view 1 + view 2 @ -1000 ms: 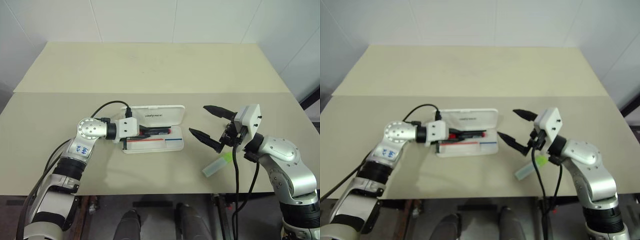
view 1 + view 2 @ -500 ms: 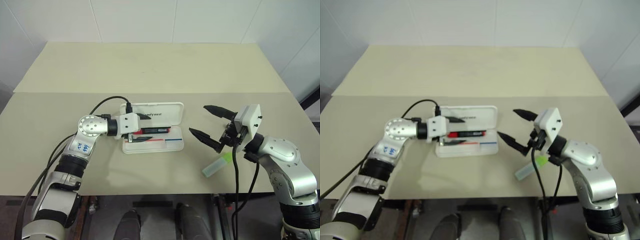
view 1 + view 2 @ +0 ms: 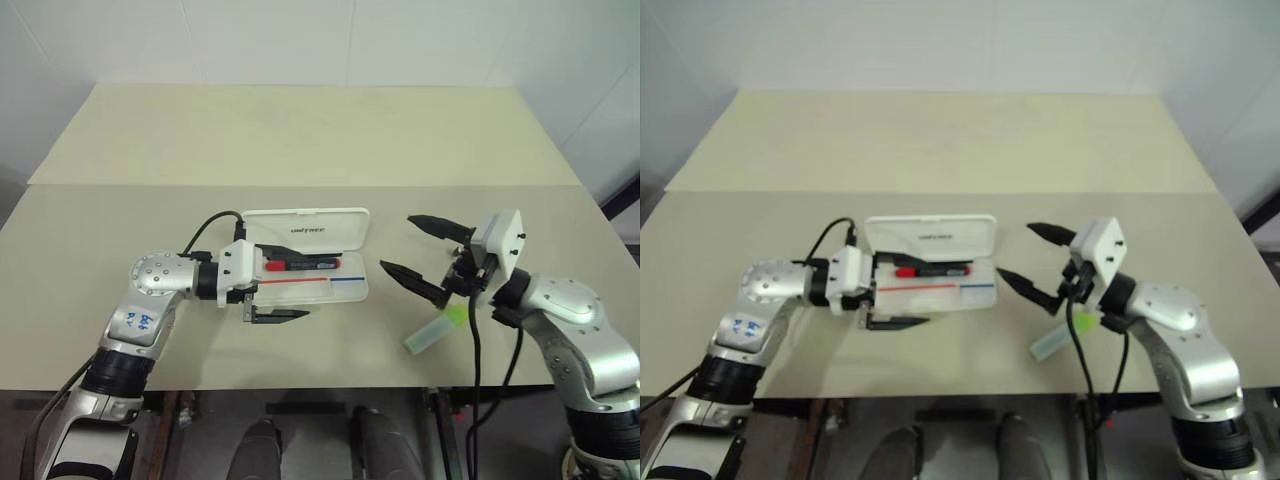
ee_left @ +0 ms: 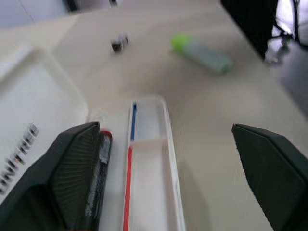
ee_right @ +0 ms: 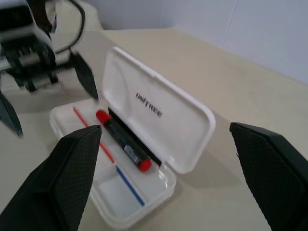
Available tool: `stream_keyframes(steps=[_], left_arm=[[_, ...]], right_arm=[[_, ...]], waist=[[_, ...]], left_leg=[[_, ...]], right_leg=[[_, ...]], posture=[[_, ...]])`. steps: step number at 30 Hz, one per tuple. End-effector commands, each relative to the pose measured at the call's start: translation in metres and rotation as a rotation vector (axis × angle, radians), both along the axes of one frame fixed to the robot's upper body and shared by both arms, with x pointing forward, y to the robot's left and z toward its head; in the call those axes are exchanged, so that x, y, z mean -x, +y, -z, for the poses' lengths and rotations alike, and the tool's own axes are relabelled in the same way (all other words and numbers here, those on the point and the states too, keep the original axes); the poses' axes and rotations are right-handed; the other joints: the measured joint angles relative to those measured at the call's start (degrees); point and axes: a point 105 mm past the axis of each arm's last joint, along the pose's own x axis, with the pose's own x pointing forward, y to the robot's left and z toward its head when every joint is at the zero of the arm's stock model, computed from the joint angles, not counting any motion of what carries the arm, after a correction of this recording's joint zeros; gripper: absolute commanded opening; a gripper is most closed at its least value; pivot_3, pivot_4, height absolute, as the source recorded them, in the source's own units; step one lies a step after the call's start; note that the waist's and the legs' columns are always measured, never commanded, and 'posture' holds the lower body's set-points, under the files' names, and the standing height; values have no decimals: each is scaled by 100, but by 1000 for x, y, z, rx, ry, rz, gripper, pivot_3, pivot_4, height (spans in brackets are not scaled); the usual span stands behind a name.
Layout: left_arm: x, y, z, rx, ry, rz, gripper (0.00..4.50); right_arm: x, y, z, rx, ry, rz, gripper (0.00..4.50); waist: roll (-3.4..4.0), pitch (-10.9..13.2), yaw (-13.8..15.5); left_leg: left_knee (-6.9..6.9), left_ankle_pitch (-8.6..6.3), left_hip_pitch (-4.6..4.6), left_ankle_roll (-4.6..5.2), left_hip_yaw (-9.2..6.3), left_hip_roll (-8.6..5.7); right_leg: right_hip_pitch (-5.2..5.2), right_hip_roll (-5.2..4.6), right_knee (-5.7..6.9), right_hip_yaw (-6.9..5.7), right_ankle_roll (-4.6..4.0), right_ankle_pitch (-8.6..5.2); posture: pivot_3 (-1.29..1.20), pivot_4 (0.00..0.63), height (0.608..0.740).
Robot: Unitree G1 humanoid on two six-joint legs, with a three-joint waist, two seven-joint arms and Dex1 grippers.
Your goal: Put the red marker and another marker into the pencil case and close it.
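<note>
Now the red marker [image 3: 297, 264] lies in the pencil case [image 3: 335, 287], clear of left fingers [image 3: 282, 315].

Bright, even overhead light casts soft shadows (the left wrist view is noticeably blurred).

Silver jointed arms, white wrist blocks, black tapered fingers on left pincer [image 3: 278, 283] and right pincer [image 3: 421, 258], black cables, blue-scribbled forearm label

Left hand [image 3: 278, 283] blocks case [image 3: 345, 284] from the left; tabletop [image 3: 300, 140] behind open; green marker [image 3: 434, 330] under right hand [image 3: 421, 254].
</note>
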Motion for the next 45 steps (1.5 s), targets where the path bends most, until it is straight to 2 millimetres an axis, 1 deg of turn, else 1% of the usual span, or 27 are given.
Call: stream_keyframes(steps=[1, 3, 5, 7, 10, 11, 16, 19, 23, 25, 27, 29, 32, 37, 39, 40, 45], left_arm=[[14, 3, -23, 44, -36, 11, 4450], [22, 5, -27, 44, -26, 17, 4450], [30, 6, -30, 49, 3, 28, 4450], [33, 6, -31, 50, 14, 25, 4450], [36, 8, -26, 19, 23, 33, 4450], [36, 9, -25, 10, 26, 36, 4450], [32, 12, -32, 28, 4, 12, 4450], [33, 13, -26, 9, 13, 12, 4450], [32, 13, -23, 10, 6, 5, 4450], [31, 13, -22, 10, 7, 3, 4450], [31, 14, -20, 6, 13, 1, 4450], [31, 13, -18, 6, 14, 1, 4450], [31, 10, -18, 15, 16, 4, 4450], [31, 8, -17, 12, 15, 12, 4450], [31, 7, -18, 17, 14, 10, 4450], [30, 6, -18, 19, 14, 8, 4450], [31, 6, -18, 19, 11, 4, 4450]], right_arm=[[13, -14, -12, 26, -16, 3, 4500], [20, -23, -6, 58, 28, 9, 4500], [29, -32, 0, 89, 78, 12, 4500], [35, -40, 7, 113, 123, 20, 4500], [45, -54, 23, 161, 223, 26, 4500], [47, -57, 25, 171, 247, 27, 4500], [49, -56, 19, 147, 251, 28, 4500], [57, -56, 34, 194, 323, -9, 4500], [55, -52, 34, 233, 322, -39, 4500], [56, -55, 38, 317, 323, -53, 4500], [58, -62, 46, 471, 307, -93, 4500], [59, -69, 52, 562, 306, -122, 4500], [56, -80, 59, 703, 304, -167, 4500], [48, -85, 60, 753, 279, -202, 4500], [27, -80, 55, 766, 232, -222, 4500], [20, -78, 53, 773, 217, -230, 4500], [0, -75, 52, 795, 188, -264, 4500]], waist=[[0, 0, 3], [0, 0, -5], [0, 0, -8], [0, 0, -8], [0, 0, -16], [0, 0, -23], [0, 0, -39], [0, 0, -26], [0, 0, -24], [0, 0, -20], [0, 0, -17], [-1, 0, -19], [-1, 0, -20], [0, 0, -33], [-3, 1, -87], [3, 5, -127], [5, 6, -152]], left_leg=[[0, 0, 0, 0, 0, 0], [1, 0, 3, 0, 0, 0], [1, 0, 5, 0, 1, 0], [3, 0, 5, 0, 1, 0], [12, 0, 9, 1, 3, 0], [12, 1, 12, 2, 4, -1], [21, 7, 12, 8, 6, 0], [19, 8, 11, 8, 6, 0], [15, 7, 4, 6, 7, 0], [14, 6, 4, 5, 7, 0], [13, 6, 5, 6, 7, 0], [14, 6, 6, 6, 8, 0], [15, 6, 5, 5, 11, -1], [14, 6, 7, 5, 11, -1], [12, 6, 10, 5, 10, 0], [17, 6, 12, 5, 12, 0], [14, 12, 13, 8, 9, -1]], right_leg=[[1, 0, -1, 0, 0, 0], [4, 0, -3, 0, -13, -7], [6, 0, -3, 0, -53, -29], [7, 0, -3, 1, -58, -32], [12, 0, -8, 2, -76, -41], [15, 0, -10, 3, -78, -42], [20, 1, -19, 7, -85, -38], [21, 0, -26, 6, -85, -37], [19, 0, -37, 6, -84, -37], [19, 0, -37, 6, -84, -37], [18, 0, -36, 5, -84, -37], [19, 0, -38, 5, -83, -37], [20, -1, -39, 6, -83, -37], [19, 0, -36, 7, -82, -37], [19, 0, -33, 6, -83, -37], [22, 0, -33, 8, -80, -35], [21, 0, -26, 8, -83, -32]], posture=[[0, 150, 740], [0, 150, 740], [0, 150, 740], [0, 150, 740], [0, 150, 740], [0, 150, 740], [0, 150, 740], [0, 150, 740], [0, 150, 740], [0, 150, 740], [0, 150, 740], [0, 150, 740], [0, 150, 740], [0, 150, 740], [0, 150, 740], [0, 150, 740], [0, 150, 740]])
